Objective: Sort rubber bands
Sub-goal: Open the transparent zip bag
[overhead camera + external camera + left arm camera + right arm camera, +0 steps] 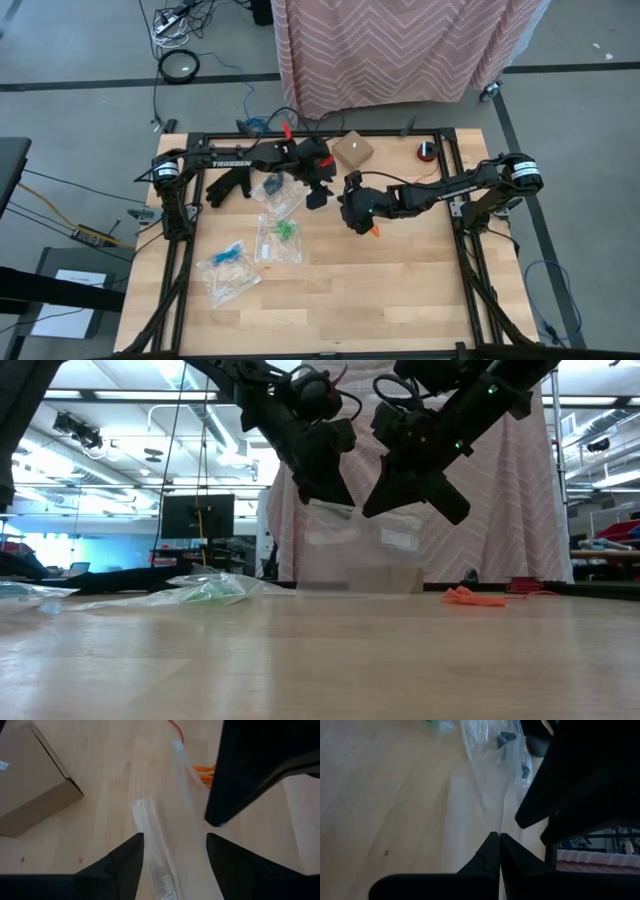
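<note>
Clear zip bags [279, 240] lie on the table [400, 290]; cardboard box [353, 150] beyond.

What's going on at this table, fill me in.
Two robot arms are sorting rubber bands into clear bags. The left gripper is open around the top edge of an empty clear bag, while the right gripper is shut on that same bag. Orange rubber bands lie loose on the table. Other bags already hold green bands and blue bands.

Bag [334, 207] hangs right between the left gripper [318, 197] and right gripper [347, 212]. Loose rubber bands [375, 231] sit on the table [400, 290] just beside the right gripper, cardboard box [353, 151] behind both.
</note>
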